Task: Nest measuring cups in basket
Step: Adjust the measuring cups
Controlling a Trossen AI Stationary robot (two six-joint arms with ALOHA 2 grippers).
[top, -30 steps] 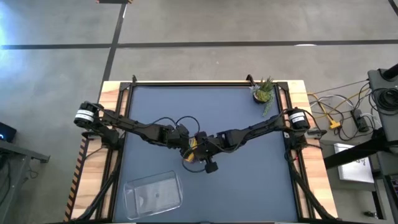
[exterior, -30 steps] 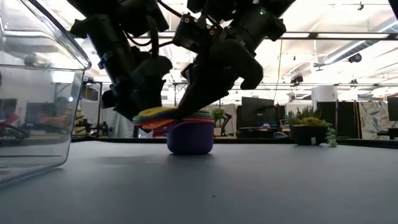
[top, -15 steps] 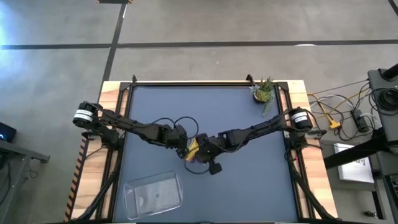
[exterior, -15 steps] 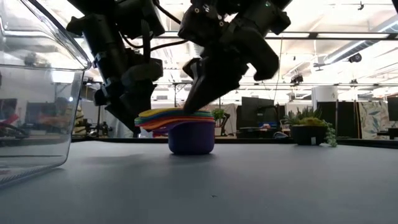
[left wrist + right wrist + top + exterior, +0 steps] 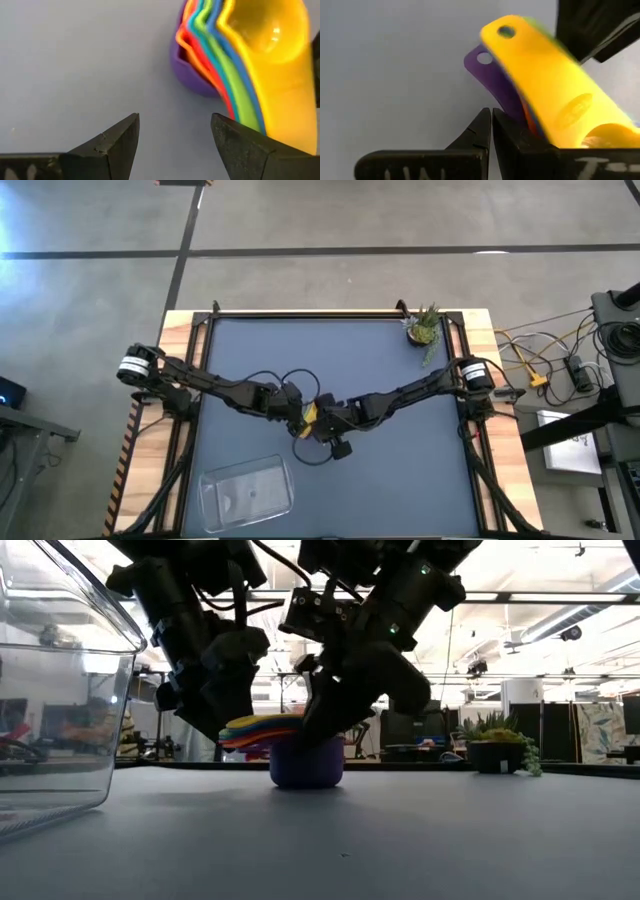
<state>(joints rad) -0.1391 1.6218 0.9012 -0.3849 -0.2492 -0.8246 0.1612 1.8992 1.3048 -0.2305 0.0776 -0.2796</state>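
The high view looks straight down from above onto the whole dark blue-grey rectangular table [image 5: 400, 470], taking in both arms; the low view sits at table-top height and faces level across the surface into the room behind. Each wrist view looks down, close to the surface, past its own arm's two dark fingers. All four views share the nested stack of coloured plastic measuring cups [image 5: 309, 417] [image 5: 290, 740] [image 5: 240, 65] [image 5: 545, 95] at mid-table.

Nested rainbow measuring cups [image 5: 290, 745], purple lowest, mid-table; clear basket [image 5: 247, 490] apart
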